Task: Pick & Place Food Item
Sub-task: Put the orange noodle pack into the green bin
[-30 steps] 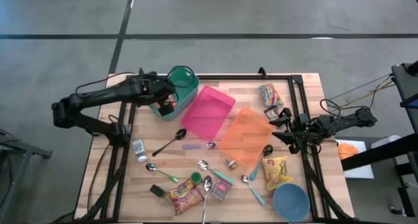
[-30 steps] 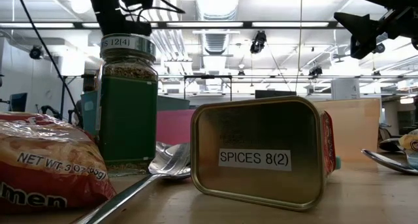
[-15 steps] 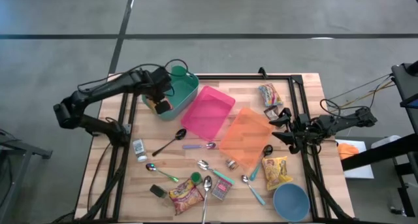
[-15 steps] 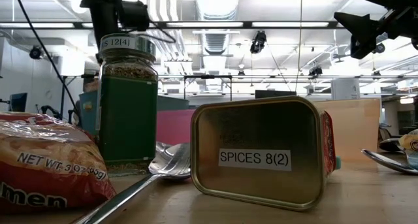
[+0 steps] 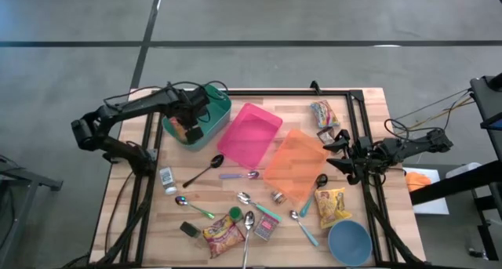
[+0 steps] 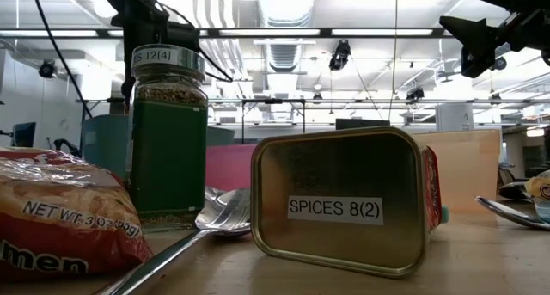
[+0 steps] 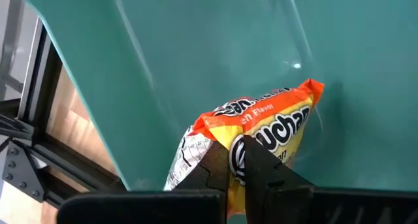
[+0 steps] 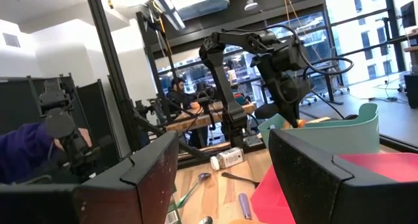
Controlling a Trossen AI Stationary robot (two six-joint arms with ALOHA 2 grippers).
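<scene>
Left gripper [image 7: 236,160] inside teal bin [image 5: 213,104] near table's far left corner, jaws clamped on noodle packet [image 7: 261,132]. Right gripper [image 5: 339,153] at table's right edge, jaws apart, empty.

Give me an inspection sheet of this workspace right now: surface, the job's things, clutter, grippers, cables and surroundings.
Surface: pale wooden table inside a black frame.
Job's things: orange and yellow noodle packet inside the teal plastic bin; pink tray and orange tray mid-table, nothing in them.
Clutter: metal spoons, green spice jar, tipped open spice tin, blue bowl, more snack packets.
Grippers: left gripper shut on the noodle packet in the bin; right gripper open, parked at the table's right edge.
Cables: loose wires off the right edge.
Surroundings: grey floor; a person at a far desk.
</scene>
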